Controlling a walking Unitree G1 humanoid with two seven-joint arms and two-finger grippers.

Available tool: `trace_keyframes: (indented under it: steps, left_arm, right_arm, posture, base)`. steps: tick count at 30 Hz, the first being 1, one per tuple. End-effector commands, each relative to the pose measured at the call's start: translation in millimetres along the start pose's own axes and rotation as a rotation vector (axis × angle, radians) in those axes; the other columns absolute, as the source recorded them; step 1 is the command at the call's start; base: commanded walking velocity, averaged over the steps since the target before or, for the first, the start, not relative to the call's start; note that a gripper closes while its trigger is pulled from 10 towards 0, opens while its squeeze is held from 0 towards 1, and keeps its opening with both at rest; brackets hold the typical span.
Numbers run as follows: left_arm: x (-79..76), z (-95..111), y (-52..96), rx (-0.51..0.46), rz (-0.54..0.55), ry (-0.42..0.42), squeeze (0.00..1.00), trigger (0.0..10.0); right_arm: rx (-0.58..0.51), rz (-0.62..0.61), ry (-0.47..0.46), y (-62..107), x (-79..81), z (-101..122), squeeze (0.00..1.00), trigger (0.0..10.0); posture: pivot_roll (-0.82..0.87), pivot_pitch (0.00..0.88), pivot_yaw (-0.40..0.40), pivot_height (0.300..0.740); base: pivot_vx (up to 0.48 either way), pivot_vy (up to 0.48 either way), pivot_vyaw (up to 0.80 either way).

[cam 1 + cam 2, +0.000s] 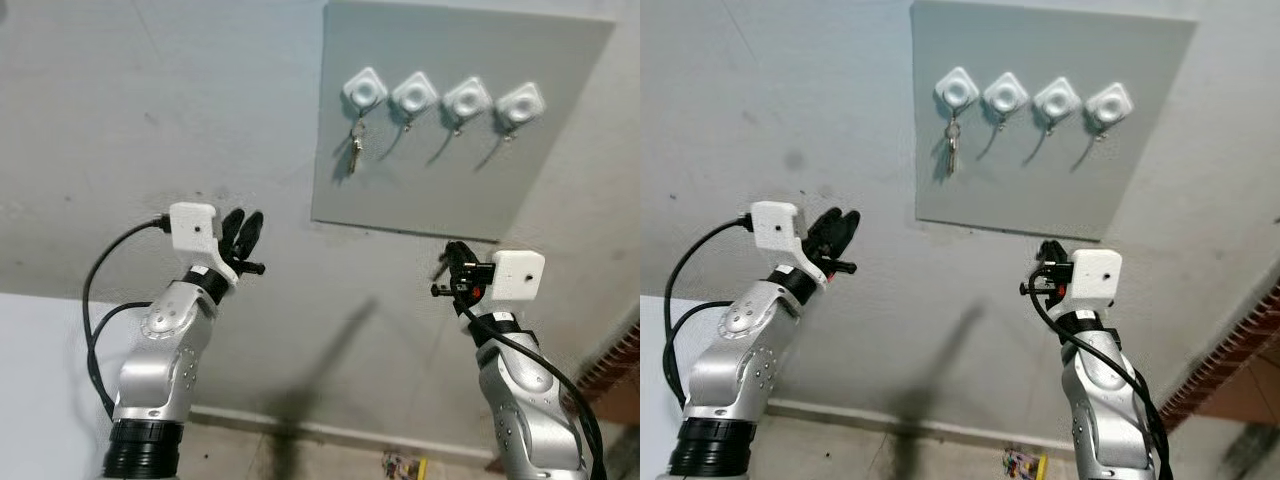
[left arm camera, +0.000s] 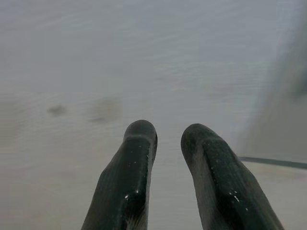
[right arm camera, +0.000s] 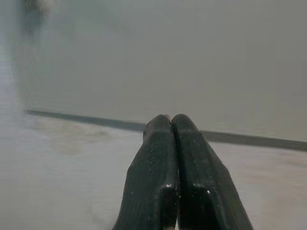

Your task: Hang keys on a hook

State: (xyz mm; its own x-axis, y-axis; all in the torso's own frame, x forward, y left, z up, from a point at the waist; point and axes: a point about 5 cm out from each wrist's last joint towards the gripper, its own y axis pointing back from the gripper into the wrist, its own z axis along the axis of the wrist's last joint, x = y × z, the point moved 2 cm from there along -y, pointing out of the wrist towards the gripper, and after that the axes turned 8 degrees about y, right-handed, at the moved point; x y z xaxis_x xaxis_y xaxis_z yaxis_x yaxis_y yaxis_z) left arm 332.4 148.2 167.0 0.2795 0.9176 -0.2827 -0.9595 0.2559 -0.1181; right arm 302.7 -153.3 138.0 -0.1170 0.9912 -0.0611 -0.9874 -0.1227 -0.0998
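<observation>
One bunch of keys (image 1: 356, 150) hangs blurred from the leftmost hook (image 1: 364, 92).

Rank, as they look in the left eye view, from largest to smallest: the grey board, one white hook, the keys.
1. Grey board, by far the largest.
2. White hook and keys: they look similar, so I leave them unranked.
</observation>
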Motion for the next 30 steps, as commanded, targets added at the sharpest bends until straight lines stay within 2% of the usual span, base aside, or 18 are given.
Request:
trace_keyframes:
  steps: [1, 3, 7, 14, 15, 22, 27, 30]
  left_arm:
    - [-5.2, 3.6, -1.0, -0.018, -0.021, -0.002, 0.0, 10.0]
    - [-7.8, 5.1, -0.2, -0.035, -0.034, -0.035, 0.0, 10.0]
    - [-16.5, 5.5, 0.9, -0.031, -0.097, -0.03, 0.0, 10.0]
    - [-52.4, 1.9, -0.2, -0.005, -0.294, -0.128, 0.0, 10.0]
    - [-52.4, 1.9, -0.2, -0.005, -0.294, -0.128, 0.0, 10.0]
    - [-78.6, 4.8, -1.0, -0.004, -0.439, -0.171, 0.0, 10.0]
    - [-91.7, 14.9, -2.6, -0.039, -0.501, -0.179, 0.0, 10.0]
    - [-100.9, 28.2, -5.3, -0.079, -0.548, -0.208, 0.0, 10.0]
  right_arm:
    - [-0.008, -0.007, 0.012, 0.3, -3.5, 2.8, 0.0, 10.0]
    - [-0.008, -0.003, 0.013, 0.2, -3.3, 3.0, 0.0, 10.0]
    - [-0.013, 0.002, 0.02, -0.3, -3.8, 4.2, 0.0, 10.0]
    - [-0.067, 0.069, 0.037, -7.9, 1.4, 16.2, 0.0, 10.0]
    - [-0.067, 0.069, 0.037, -7.9, 1.4, 16.2, 0.0, 10.0]
    - [-0.185, 0.154, 0.041, -22.5, 4.8, 44.3, 0.0, 10.0]
    - [-0.255, 0.178, 0.035, -30.2, 5.7, 61.8, 0.0, 10.0]
    - [-0.308, 0.199, 0.028, -35.1, 8.1, 75.3, 0.0, 10.0]
  posture:
    - [-0.06, 0.006, -0.043, 0.74]
    - [-0.06, 0.011, -0.045, 0.74]
    - [-0.06, 0.013, -0.046, 0.74]
    - [-0.06, 0.018, -0.046, 0.74]
    - [-0.06, 0.018, -0.046, 0.74]
    - [-0.06, 0.023, -0.037, 0.74]
    - [-0.06, 0.027, -0.032, 0.74]
    - [-0.06, 0.03, -0.032, 0.74]
  base:
    - [0.0, 0.0, 0.0]
    - [0.0, 0.0, 0.0]
    - [0.0, 0.0, 0.0]
    - [0.0, 0.0, 0.0]
    - [0.0, 0.0, 0.0]
    - [0.0, 0.0, 0.0]
    - [0.0, 0.0, 0.0]
    - [0.0, 0.0, 0.0]
